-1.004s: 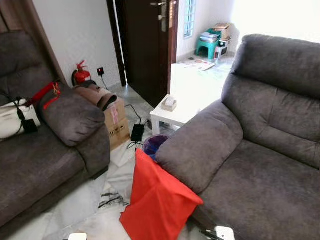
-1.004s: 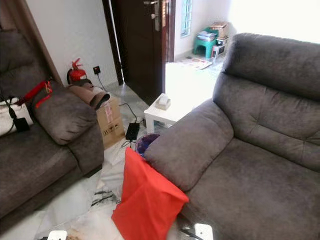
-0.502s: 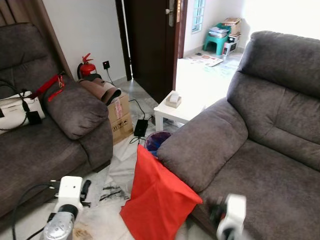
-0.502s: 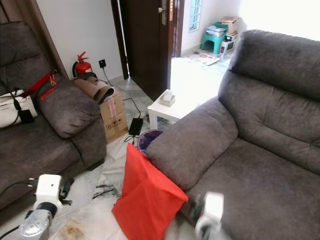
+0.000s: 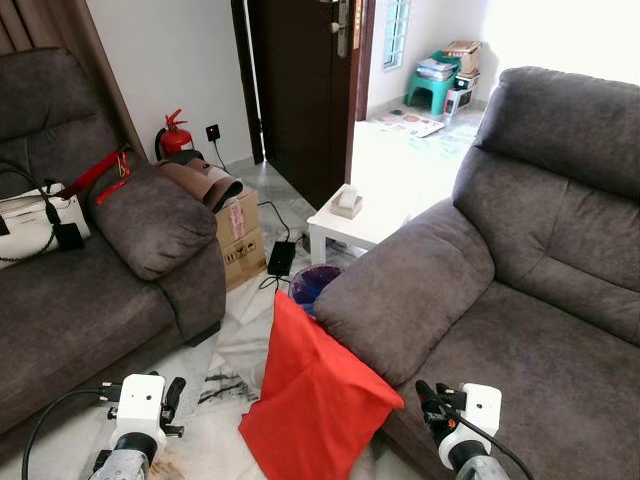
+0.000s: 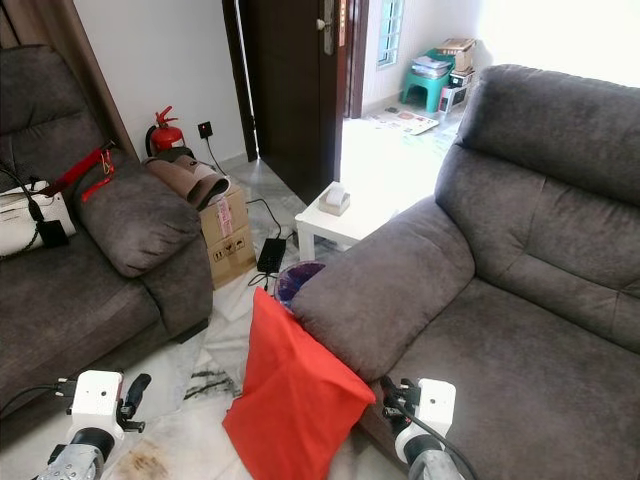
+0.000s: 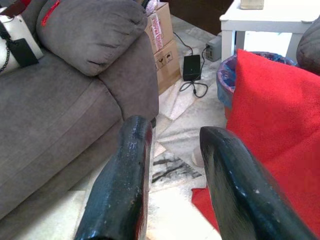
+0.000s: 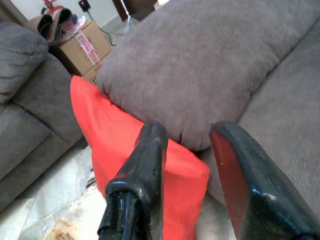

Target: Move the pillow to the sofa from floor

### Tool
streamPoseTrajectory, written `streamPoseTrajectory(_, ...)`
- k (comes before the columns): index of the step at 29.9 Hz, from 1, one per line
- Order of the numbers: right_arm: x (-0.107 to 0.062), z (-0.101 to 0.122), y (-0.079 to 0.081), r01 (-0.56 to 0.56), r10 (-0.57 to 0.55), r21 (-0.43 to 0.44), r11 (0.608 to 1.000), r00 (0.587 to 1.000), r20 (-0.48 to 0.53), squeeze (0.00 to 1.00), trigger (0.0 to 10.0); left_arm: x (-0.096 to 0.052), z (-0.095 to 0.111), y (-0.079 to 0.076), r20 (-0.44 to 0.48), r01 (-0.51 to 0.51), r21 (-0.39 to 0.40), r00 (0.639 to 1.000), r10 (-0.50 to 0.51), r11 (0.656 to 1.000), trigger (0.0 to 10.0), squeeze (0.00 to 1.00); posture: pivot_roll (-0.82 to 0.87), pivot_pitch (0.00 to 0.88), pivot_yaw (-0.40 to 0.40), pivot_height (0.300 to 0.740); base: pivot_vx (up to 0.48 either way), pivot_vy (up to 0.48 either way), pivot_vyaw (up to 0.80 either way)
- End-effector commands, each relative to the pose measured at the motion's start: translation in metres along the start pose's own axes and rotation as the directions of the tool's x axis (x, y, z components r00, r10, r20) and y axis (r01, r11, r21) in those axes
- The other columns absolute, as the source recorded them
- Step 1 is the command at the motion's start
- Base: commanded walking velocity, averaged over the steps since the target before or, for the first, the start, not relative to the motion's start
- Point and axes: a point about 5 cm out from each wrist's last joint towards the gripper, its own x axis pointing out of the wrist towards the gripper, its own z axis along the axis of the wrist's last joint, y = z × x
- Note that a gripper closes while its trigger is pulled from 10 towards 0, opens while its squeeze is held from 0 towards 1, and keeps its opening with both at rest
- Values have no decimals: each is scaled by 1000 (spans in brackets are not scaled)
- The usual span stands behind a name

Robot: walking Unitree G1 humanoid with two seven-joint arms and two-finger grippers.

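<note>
At the bottom left of the head view my left gripper hangs low over the pale floor, its 2 black fingers spread with nothing between them. At the bottom right my right gripper sits low beside the armrest of the grey sofa, fingers likewise apart and empty.

Between them, at the bottom centre, the red pillow stands on the floor, leaning against the front of that sofa's armrest. In my right wrist view the red pillow lies just beyond my open fingertips, tucked under the armrest bulge; in my left wrist view it lies just beside my fingers.

Just behind the pillow's top corner, a purple-blue bin pokes out. Farther up, near centre frame, a black power adapter lies on the floor with its cable, next to a cardboard box with folded brown fabric on top.

The second grey sofa occupies the left side, with a white bag and red strap on it.

Beyond, a small white table holds a tissue box. At the upper left wall stands a red fire extinguisher; a dark door stands at the top centre, a green stool far behind.
</note>
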Motion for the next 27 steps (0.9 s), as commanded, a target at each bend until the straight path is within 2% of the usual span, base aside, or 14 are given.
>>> streamPoseTrajectory(1,1,-2,2,-21,20,-12,1000,1000,-22,0,10000,3,3,3,4,-12,-12,1000,12,1000,10000,0,12,0,51,740,292,0,0)
streamPoseTrajectory(4,1,-1,1,-44,42,-58,997,998,-43,0,10000,4,5,4,9,-19,-21,1000,19,1000,10000,0,21,0,47,740,299,0,673)
streamPoseTrajectory(7,0,-1,-2,-38,36,-35,999,998,-47,0,10000,4,5,4,12,-16,-19,1000,16,1000,10000,0,21,0,46,740,301,0,800)
streamPoseTrajectory(8,1,-1,-3,-33,33,-9,999,998,-49,0,10000,4,6,4,13,-14,-19,1000,14,1000,10000,0,20,0,45,740,307,0,0)
streamPoseTrajectory(18,4,4,-2,-15,15,-6,1000,999,-33,0,10000,9,11,3,23,2,-20,1000,-1,1000,10000,0,21,0,49,740,313,0,0)
streamPoseTrajectory(23,6,6,-1,-9,9,3,1000,1000,-24,0,10000,11,13,0,26,43,-31,999,-43,999,10000,0,23,0,51,740,0,0,0)
streamPoseTrajectory(24,6,6,-1,-10,10,14,1000,1000,-12,600,10000,11,13,0,25,42,-29,999,-41,999,10000,0,23,0,51,740,0,0,0)
streamPoseTrajectory(25,5,7,-1,-10,11,16,1000,1000,-8,600,10000,11,13,0,25,42,-29,999,-41,999,10000,0,22,0,51,740,0,0,0)
streamPoseTrajectory(26,5,7,-1,-10,10,17,1000,1000,-7,1000,10000,12,13,0,25,43,-28,999,-42,999,10000,0,22,0,51,740,0,0,0)
streamPoseTrajectory(27,5,7,-3,-8,8,19,1000,1000,-5,1000,10000,12,14,0,25,47,-22,999,-46,999,10000,0,21,0,52,740,0,0,0)
